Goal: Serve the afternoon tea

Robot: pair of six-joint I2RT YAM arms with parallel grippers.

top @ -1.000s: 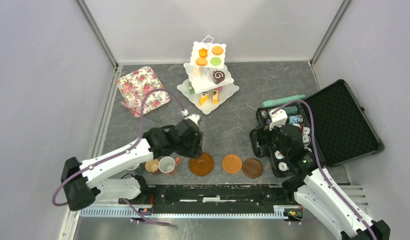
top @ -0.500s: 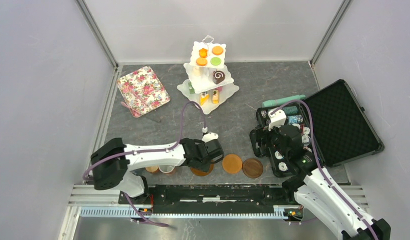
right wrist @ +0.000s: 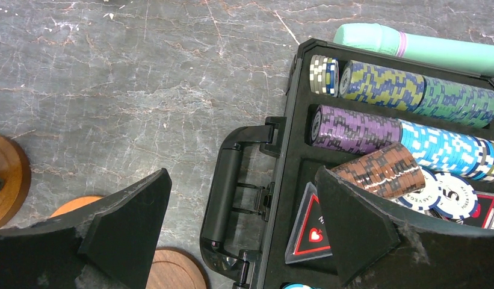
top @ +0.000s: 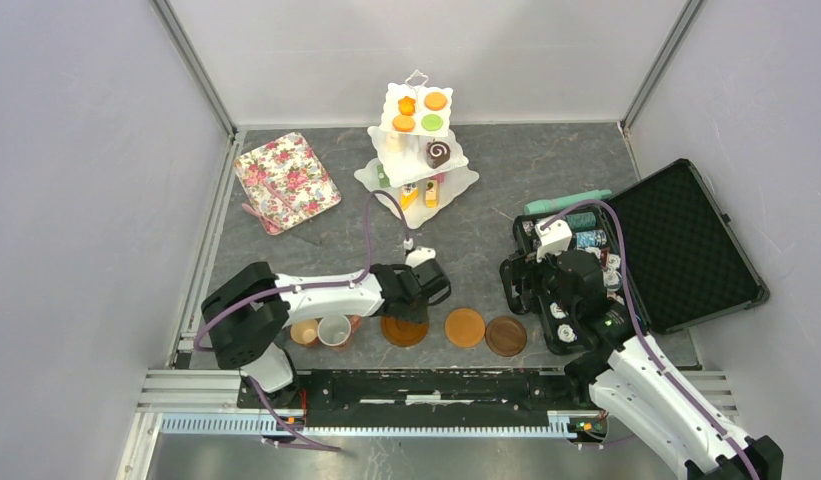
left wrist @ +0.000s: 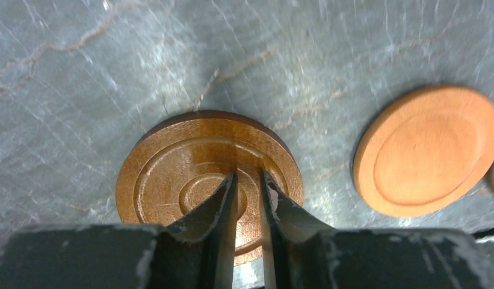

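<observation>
The left end effector [left wrist: 247,177] is closed to a narrow slit, its tips set over the middle of the honey-brown saucer [left wrist: 166,180]; nothing is seen pinched between them. If the saucer is dragged this way, the tips may slip, or it may be pushed into the orange saucer [left wrist: 428,159] nearby. The saucer is round, ringed and glossy, and lies flat on the table [left wrist: 82,60] beside the mugs [top: 334,330]. The right end effector [right wrist: 241,180] is held wide and empty.

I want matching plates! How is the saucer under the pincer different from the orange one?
The brown saucer is darker, shiny, with carved rings; the orange saucer is paler with one plain dip. The left pincer is over the brown saucer, not the orange. Both are round.
</observation>
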